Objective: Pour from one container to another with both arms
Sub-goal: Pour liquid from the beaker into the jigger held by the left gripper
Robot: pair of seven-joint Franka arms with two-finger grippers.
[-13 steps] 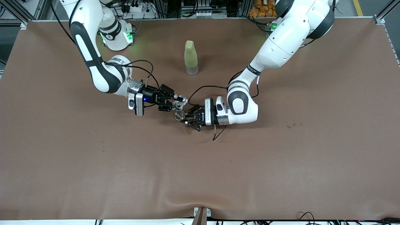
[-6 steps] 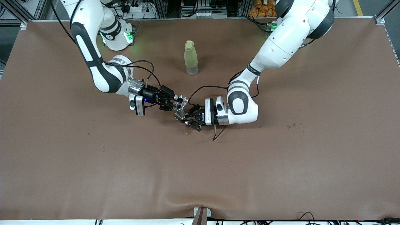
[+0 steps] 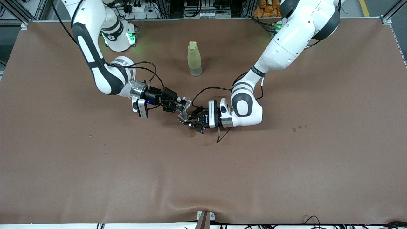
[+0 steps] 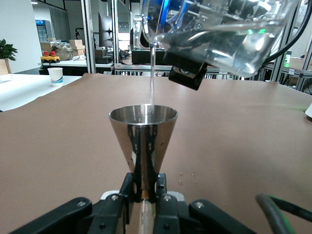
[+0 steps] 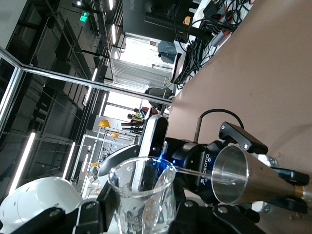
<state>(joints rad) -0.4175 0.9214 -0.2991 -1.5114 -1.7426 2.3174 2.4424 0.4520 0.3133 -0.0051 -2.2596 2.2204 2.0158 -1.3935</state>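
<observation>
- Both arms: glossy white shells, rounded segments, dark grey bands at the joints.
- Right arm (image 3: 95,60): long dark grey inlay along the forearm; silver wrist ring; small blue light on the black wrist block; white camera module clipped beside it.
- Left arm (image 3: 279,47): black band with small white lettering above the wrist; dark grey oval joint cap; silver wrist ring.
- Bases: green indicator lights.
- Black cables loop from each forearm to its wrist.
- Right gripper (image 3: 178,104), left gripper (image 3: 190,120): black, skeletal linkage fingers with visible screws.
</observation>
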